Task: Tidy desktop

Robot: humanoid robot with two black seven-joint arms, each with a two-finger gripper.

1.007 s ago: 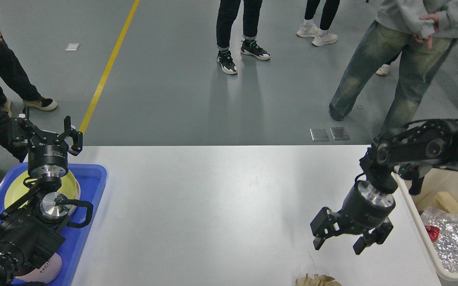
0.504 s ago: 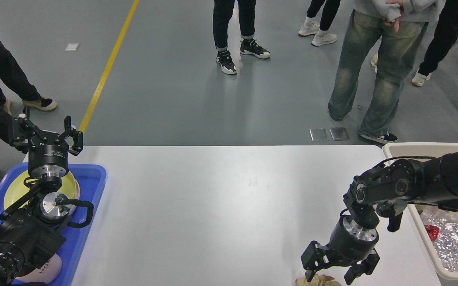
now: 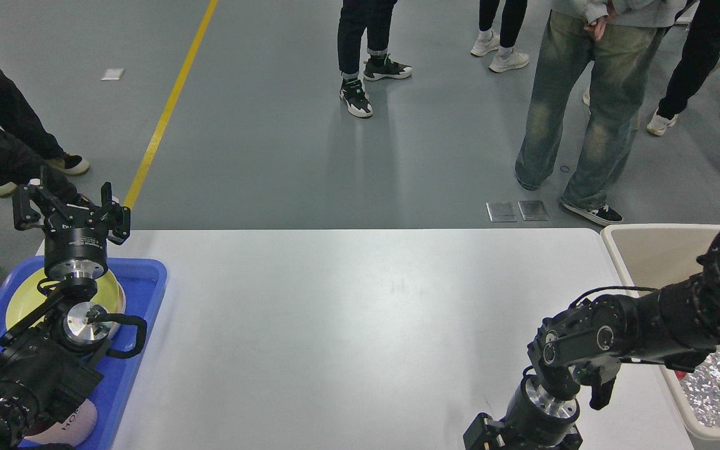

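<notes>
The white desktop (image 3: 347,312) fills the middle of the head view, and its visible surface is bare. My left gripper (image 3: 67,203) is raised over the table's far left corner, above the blue tray, open and holding nothing. My right arm reaches down to the table's near right edge. Of my right gripper (image 3: 482,437) only the black body shows at the frame's bottom edge. Its fingers are cut off by the frame.
A blue tray (image 3: 144,275) on the left holds a yellow plate (image 3: 110,294) and a pink item (image 3: 79,425) under my left arm. A beige bin (image 3: 647,250) with crinkled silver wrap (image 3: 710,387) stands at the right. Several people stand beyond the far edge.
My right arm has lowered toward the near edge, taking its gripper over a crumpled brown scrap there. Both gripper fingers and scrap have left the frame. The left arm barely moved.
</notes>
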